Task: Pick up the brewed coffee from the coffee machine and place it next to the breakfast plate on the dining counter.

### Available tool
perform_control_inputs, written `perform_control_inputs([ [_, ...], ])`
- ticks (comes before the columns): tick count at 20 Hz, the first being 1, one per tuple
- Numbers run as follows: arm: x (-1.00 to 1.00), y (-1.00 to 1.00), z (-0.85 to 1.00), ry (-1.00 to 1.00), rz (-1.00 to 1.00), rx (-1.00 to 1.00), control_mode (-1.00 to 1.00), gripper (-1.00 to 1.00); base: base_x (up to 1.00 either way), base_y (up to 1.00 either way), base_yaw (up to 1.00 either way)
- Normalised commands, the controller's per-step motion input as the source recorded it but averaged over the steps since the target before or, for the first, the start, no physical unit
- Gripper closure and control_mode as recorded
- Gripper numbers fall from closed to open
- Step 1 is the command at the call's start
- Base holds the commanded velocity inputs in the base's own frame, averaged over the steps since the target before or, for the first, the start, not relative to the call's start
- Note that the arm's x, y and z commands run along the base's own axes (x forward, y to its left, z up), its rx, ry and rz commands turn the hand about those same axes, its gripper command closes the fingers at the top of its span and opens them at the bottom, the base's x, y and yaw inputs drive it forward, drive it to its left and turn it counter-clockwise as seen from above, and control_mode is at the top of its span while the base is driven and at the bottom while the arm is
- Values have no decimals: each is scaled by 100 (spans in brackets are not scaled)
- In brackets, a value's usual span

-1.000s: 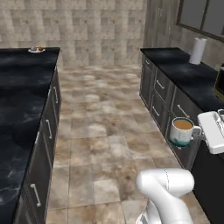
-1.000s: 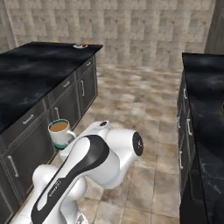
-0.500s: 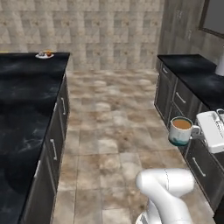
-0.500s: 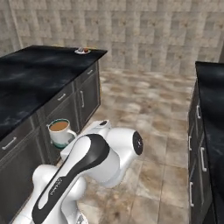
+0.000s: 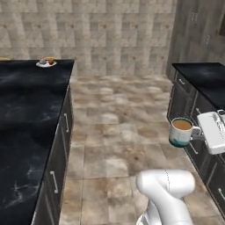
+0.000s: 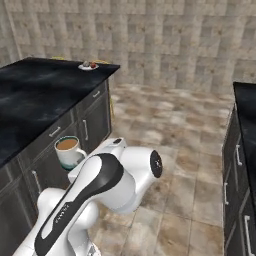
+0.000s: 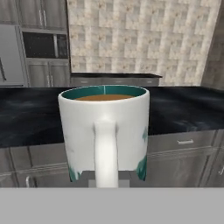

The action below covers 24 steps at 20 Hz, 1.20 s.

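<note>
Coffee sits high in the white mug (image 5: 181, 131) at the right middle of the left base view, where you see it hanging in the air over the tiled floor (image 5: 118, 127), its handle turned toward the white hand. The gripper (image 5: 201, 135) is closed on that handle. Far off at the upper left, the breakfast plate (image 5: 45, 64) rests near the end of the dining counter (image 5: 26, 114), well apart from the mug.

Look at the right base view: the mug (image 6: 69, 151) shows at the left middle, just beside the dark cabinet fronts (image 6: 60, 145) and almost wholly in view by the arm's white hand. The plate (image 6: 88, 65) lies at the upper left on the counter's (image 6: 45, 90) far corner.

From the hand view, the mug (image 7: 105, 131) stands upright and dead centre, handle facing you, coffee close to the rim. Judge it as stiff, glazed and probably slippery, light but ready to slop. The handle is your hold; keep it level, and expect it to swing if you turn sharply.
</note>
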Motion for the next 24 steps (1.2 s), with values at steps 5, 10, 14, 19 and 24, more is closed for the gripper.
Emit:
perform_control_inputs([
  [5, 0, 0, 0, 0, 0, 0, 100, 100, 100, 0, 16],
  [10, 0, 0, 0, 0, 0, 0, 100, 100, 100, -5, 28],
  [14, 0, 0, 0, 0, 0, 0, 100, 100, 100, -25, 30],
  [19, 0, 0, 0, 0, 0, 0, 100, 100, 100, -45, 35],
  [24, 0, 0, 0, 0, 0, 0, 100, 100, 100, -56, 36],
])
